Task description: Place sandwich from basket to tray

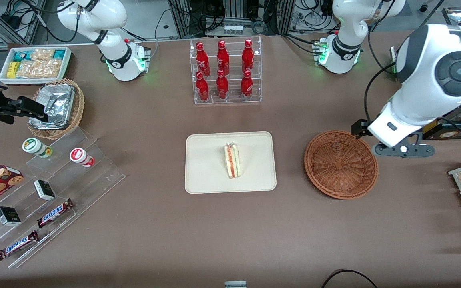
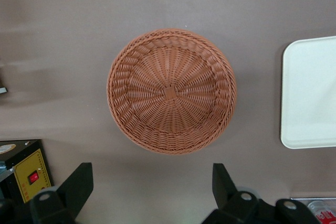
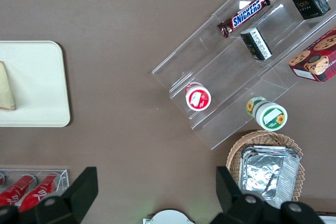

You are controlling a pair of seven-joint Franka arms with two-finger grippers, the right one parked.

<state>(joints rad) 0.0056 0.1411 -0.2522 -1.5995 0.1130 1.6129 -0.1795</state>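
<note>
In the front view, the sandwich is seen lying on the tray, near its middle. The tray is set flat on the brown desk. The basket is seen beside the tray, toward the working arm's end of the desk, and nothing is held in it. The end effector is held up in the air just beside the basket's rim. A clear rack of red bottles is placed farther from the camera than the tray.

In the left wrist view, the basket is seen from above with only its woven floor showing. An edge of the tray is seen beside it. The end effector is opened wide, its two dark fingers are kept well apart, and nothing is held between them.

In the right wrist view, a corner of the sandwich is seen on the tray.
</note>
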